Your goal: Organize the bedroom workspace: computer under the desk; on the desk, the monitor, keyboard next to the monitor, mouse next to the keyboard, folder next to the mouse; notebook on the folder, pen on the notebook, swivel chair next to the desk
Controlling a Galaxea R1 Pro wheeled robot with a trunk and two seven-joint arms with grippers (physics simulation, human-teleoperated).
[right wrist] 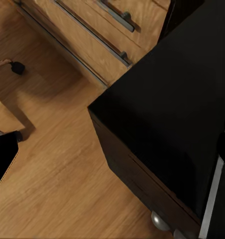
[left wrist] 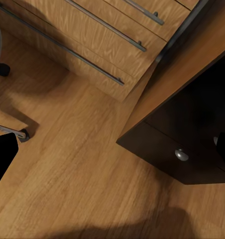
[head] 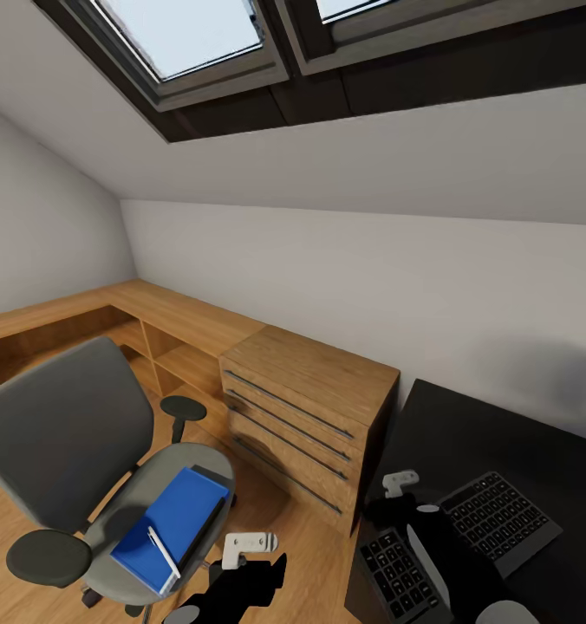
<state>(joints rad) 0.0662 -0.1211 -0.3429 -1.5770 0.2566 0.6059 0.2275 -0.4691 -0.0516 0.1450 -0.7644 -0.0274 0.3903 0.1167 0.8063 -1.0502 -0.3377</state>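
Head view shows the swivel chair (head: 76, 468) at lower left on the wooden floor (head: 276, 520), its grey seat carrying the blue folder (head: 173, 524). A slim white pen (head: 164, 552) lies across the folder's near end, and a dark edge along the folder's far side may be the notebook (head: 213, 507), though too little of it shows to be sure. One black armrest (head: 48, 557) sits near the lower edge and the chair's wheeled base is mostly cut off.

To the right stands the light wooden chest (head: 306, 416) with long bar handles, and beside it the black desk (head: 492, 442), running out of frame at right and bottom. A keyboard (head: 499, 520) lies on the desktop; a second dark keyed slab (head: 397, 574) sits nearer the corner, partly covered by the right arm, so what it is stays unclear.

The left gripper (head: 245, 546) hangs over the floor between chair and desk, and the right gripper (head: 400, 482) is above the desk's near corner; both are small pale shapes against dark arms, and whether their fingers are apart or together cannot be told.

The left wrist view looks down on the floor, the chest's drawers (left wrist: 107, 35) and the desk's dark drawer unit with one silver knob (left wrist: 181, 155). The right wrist view shows the desktop corner (right wrist: 177, 114), with a knob (right wrist: 161, 220) cut by the picture's edge.
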